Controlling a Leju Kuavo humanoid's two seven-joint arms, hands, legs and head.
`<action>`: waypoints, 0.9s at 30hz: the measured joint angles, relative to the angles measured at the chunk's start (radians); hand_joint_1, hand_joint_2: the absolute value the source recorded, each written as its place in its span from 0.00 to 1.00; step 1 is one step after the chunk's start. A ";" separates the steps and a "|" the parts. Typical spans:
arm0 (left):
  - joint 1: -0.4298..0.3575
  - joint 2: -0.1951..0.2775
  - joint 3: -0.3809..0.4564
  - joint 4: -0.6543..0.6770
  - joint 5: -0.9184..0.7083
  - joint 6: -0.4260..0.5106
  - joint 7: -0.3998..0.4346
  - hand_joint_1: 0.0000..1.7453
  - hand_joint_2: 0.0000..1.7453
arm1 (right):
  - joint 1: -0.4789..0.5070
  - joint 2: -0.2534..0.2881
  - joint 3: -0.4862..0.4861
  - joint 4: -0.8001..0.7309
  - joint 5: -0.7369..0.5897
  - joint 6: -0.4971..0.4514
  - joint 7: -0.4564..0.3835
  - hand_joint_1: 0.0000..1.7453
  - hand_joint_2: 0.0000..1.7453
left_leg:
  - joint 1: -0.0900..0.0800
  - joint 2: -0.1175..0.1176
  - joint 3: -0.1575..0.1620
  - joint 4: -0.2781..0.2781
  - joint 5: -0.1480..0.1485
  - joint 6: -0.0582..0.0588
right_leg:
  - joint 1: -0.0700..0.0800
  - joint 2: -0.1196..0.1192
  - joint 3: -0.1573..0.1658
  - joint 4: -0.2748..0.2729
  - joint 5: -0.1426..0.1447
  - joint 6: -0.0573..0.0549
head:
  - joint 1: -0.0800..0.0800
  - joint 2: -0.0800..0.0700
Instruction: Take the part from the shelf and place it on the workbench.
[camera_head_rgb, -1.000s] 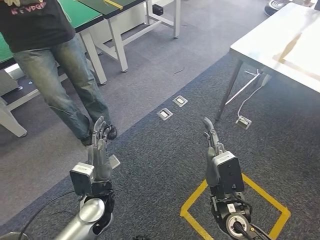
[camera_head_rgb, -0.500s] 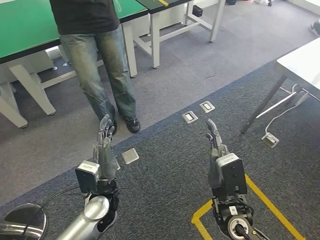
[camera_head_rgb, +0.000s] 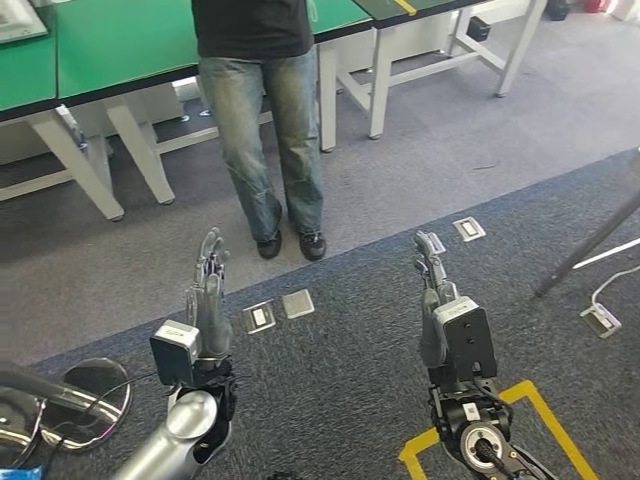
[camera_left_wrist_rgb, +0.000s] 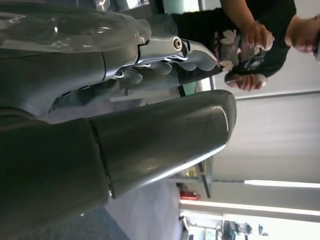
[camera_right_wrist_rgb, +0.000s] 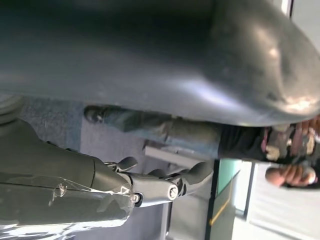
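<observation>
My left hand is raised over the dark carpet at lower left, fingers stretched out and holding nothing. My right hand is raised at lower right, fingers also extended and empty. The left wrist view has the thick grey thumb and the darker fingers apart with nothing between them. In the right wrist view the thumb and fingers also stand apart. Green-topped workbenches run across the back.
A person in jeans stands just ahead of me in front of the benches. White bench legs stand at left and centre. Floor sockets lie in the carpet. Yellow floor tape marks the lower right. A round metal base sits at lower left.
The whole view has swung left: the white table has slid out on the right, the green benches and the person now stand ahead. Both hands keep their pose.
</observation>
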 joint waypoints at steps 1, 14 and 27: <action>0.001 0.000 0.000 0.001 0.000 -0.001 0.000 0.00 0.00 | 0.000 -0.001 0.000 0.000 0.000 0.000 0.000 0.00 0.00 | 0.004 0.004 -0.005 0.008 0.007 -0.003 | 0.000 -0.016 0.000 0.000 -0.002 0.001 | -0.004 0.000; -0.011 -0.004 0.000 0.009 0.005 -0.020 -0.008 0.00 0.00 | -0.011 -0.011 0.003 -0.002 -0.006 -0.020 0.001 0.00 0.00 | -0.001 0.000 0.161 -0.293 0.116 0.049 | -0.003 0.011 -0.095 0.253 -0.157 0.048 | 0.015 0.000; -0.010 -0.008 0.000 0.028 0.019 -0.015 -0.024 0.00 0.00 | -0.008 -0.018 0.018 0.000 -0.022 -0.024 -0.024 0.00 0.00 | -0.004 -0.069 0.110 -0.214 0.085 0.008 | -0.012 0.052 -0.011 0.013 -0.007 0.014 | 0.014 0.000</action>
